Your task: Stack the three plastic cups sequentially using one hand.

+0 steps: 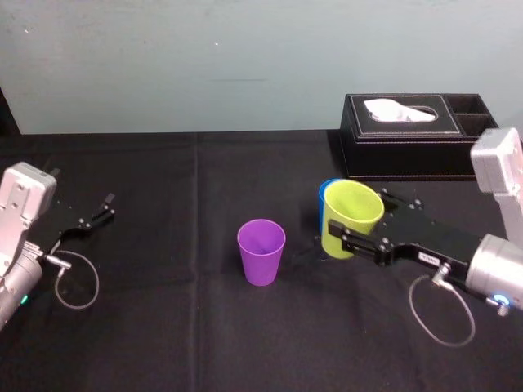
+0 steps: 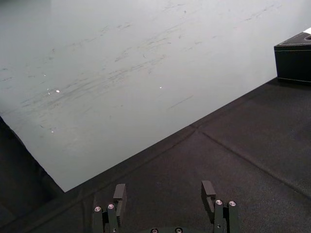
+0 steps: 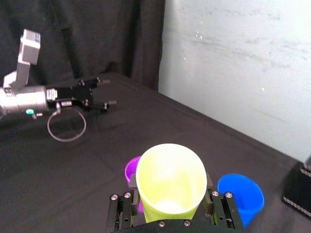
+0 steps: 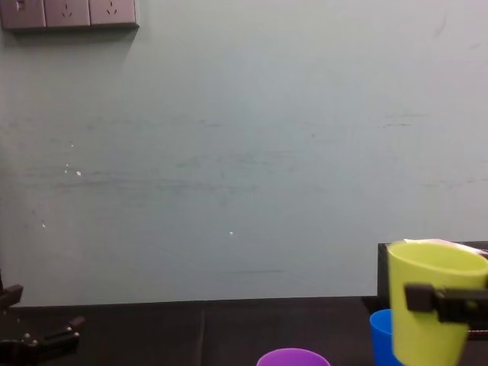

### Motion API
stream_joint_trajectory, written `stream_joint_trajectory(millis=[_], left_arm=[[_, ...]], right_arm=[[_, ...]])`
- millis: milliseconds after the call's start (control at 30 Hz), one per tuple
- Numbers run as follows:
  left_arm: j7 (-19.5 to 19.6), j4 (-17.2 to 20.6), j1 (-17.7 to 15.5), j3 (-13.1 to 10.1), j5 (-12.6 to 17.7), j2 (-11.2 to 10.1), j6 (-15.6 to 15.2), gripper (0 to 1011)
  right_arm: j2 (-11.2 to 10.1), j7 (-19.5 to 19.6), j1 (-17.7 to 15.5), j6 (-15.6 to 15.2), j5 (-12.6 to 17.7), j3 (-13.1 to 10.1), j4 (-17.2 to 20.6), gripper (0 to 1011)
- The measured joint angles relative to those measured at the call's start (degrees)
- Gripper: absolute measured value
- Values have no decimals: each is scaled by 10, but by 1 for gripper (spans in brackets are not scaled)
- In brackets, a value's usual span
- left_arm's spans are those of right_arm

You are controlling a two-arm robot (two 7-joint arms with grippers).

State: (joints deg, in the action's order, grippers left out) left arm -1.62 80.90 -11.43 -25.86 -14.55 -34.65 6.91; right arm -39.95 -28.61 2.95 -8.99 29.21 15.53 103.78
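Right gripper clamped on yellow-green cup, cup tilted and raised. Right wrist view gave blue cup plainly, mouth open, just beside it; head view hid most of it behind. Purple cup stood upright on black table, to their left. Left gripper gaped open, idle at left.

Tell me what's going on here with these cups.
The right tool is shut on the yellow-green cup, holding it raised and slightly tilted next to the blue cup, which stands on the black table. The purple cup stands alone nearer the middle. Nothing is stacked yet. The left tool sits open and idle at the left side.
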Motion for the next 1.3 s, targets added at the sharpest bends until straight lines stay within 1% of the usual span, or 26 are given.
stream_joint_trajectory(millis=[67,200,333,733,1000,1300], left_arm=[[0,0,0,0,0,0,0,1010],[0,0,0,0,0,0,0,1010],[0,0,0,0,0,0,0,1010],[0,0,0,0,0,0,0,1010],[0,0,0,0,0,0,0,1010],[0,0,0,0,0,0,0,1010]], right_arm=[[3,1,10,-4,0,6,0,735],[13,3,41,-16,-3,28,-2,735],[22,5,63,-23,-8,47,-6,735],[53,7,114,-40,-26,99,-26,735],[69,9,136,-43,-40,121,-45,735],[86,9,156,-44,-54,136,-77,735]])
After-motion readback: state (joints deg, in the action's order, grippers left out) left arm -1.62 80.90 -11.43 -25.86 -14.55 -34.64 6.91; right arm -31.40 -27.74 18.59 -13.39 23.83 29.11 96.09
